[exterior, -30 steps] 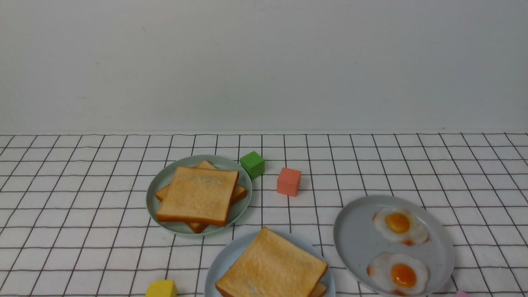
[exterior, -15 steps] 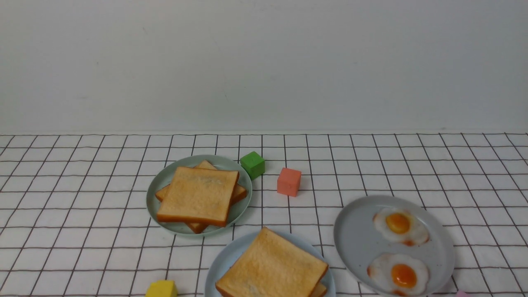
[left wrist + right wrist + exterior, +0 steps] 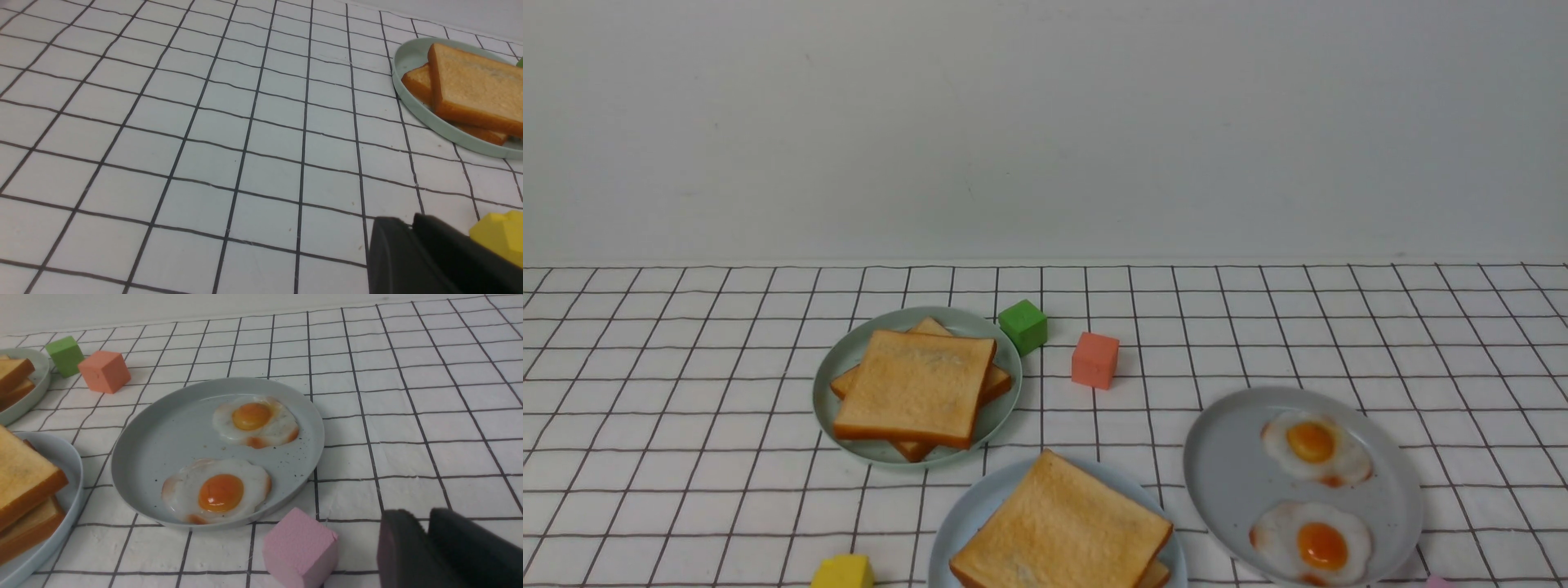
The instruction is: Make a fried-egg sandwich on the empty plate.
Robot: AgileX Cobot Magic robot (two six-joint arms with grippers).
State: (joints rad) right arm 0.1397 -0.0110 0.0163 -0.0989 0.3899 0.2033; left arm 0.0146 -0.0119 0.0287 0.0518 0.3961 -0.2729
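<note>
On the checked tablecloth (image 3: 686, 457), the grey plate (image 3: 1225, 465) at the near right holds two loose fried eggs (image 3: 1313, 445). The light-blue plate (image 3: 964, 510) at the near centre carries the sandwich (image 3: 1062, 531), two stacked slices whose filling is hidden, while the pale-green plate (image 3: 837, 363), farther left, bears the toast stack (image 3: 915, 388). Green (image 3: 1023, 325), salmon (image 3: 1094, 359), yellow (image 3: 843, 572) and pink (image 3: 300, 551) cubes lie around, and the left gripper (image 3: 412, 228) and right gripper (image 3: 428, 531) show fingers slightly apart with nothing between them.

Bright, even, diffuse light; soft faint shadows; no glare; all views sharp.
</note>
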